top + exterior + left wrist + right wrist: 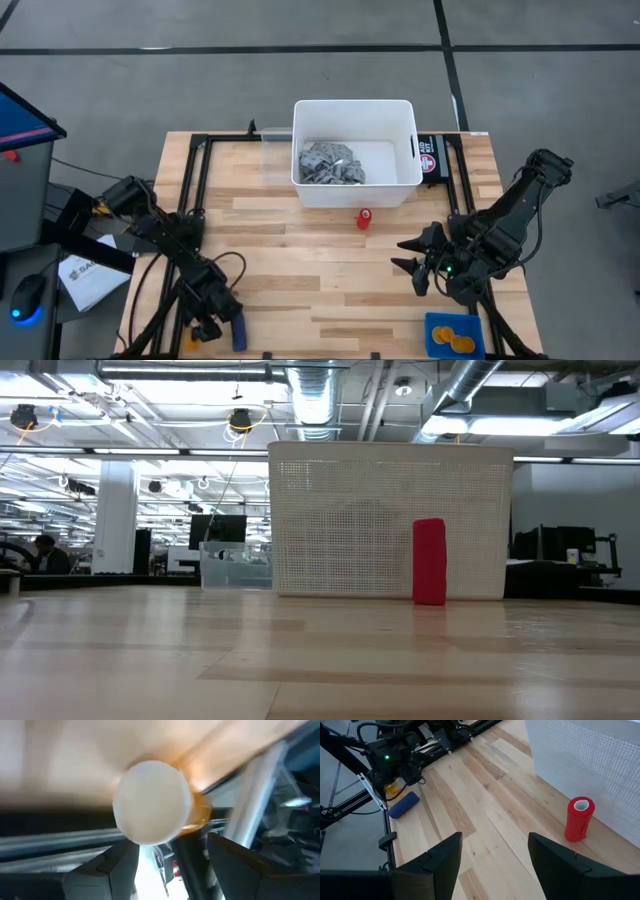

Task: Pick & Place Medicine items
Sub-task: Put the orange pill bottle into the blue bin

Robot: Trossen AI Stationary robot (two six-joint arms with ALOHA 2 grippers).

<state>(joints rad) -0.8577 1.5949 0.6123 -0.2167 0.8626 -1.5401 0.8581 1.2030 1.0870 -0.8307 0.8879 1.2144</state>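
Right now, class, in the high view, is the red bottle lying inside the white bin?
No. The red bottle stands on the wooden table, just in front of the white bin, outside its wall.

The left end effector (207, 325) sits at the tabletop's seven o'clock edge, too small and dark in the high view to tell how its fingers stand. In its wrist view a pill bottle (155, 802) fills the middle of the picture, blurred, white cap foremost, its orange body mostly hidden behind the cap. The grey rag (330, 163) hides part of the white bin's (404, 190) floor. A blue tray (455, 335) is cut off at five o'clock.
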